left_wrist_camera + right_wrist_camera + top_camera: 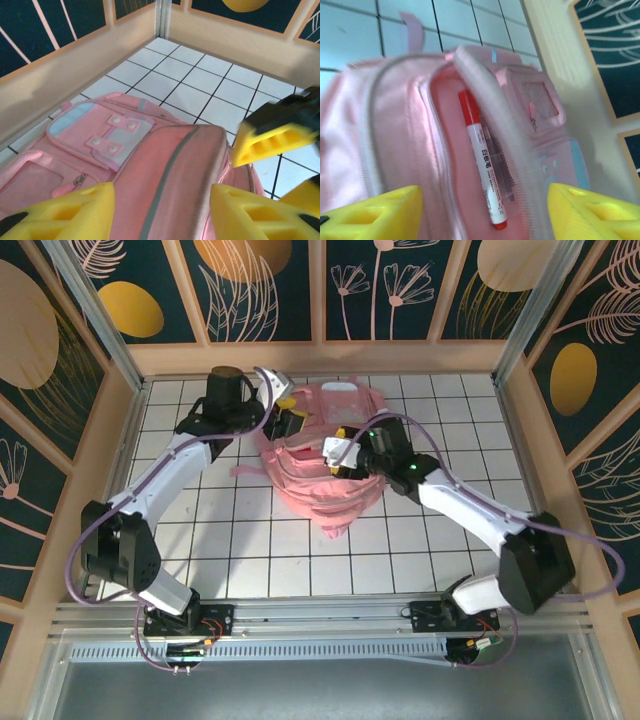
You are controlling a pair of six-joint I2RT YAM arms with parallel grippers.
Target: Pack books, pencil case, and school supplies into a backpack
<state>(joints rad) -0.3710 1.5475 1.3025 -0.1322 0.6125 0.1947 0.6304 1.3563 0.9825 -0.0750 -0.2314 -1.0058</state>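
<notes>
The pink backpack [318,495] lies in the middle of the tiled table, its main opening gaping. In the right wrist view a red-and-white marker pen [482,165] lies inside the backpack [385,125], with a small clear tube [501,167] beside it. My right gripper [482,217] hovers open just over them, holding nothing. My left gripper [162,215] is open astride the backpack's top flap [175,170], its yellow fingers [70,212] on either side. The right gripper's yellow finger [272,142] shows close by. From above, both the left gripper [290,412] and the right gripper [338,445] are over the bag. Books and pencil case are hidden.
Wooden walls [75,65] box in the white tiled table [250,550]. The back wall [320,358] runs close behind the backpack. A loose strap [335,530] trails toward the left side.
</notes>
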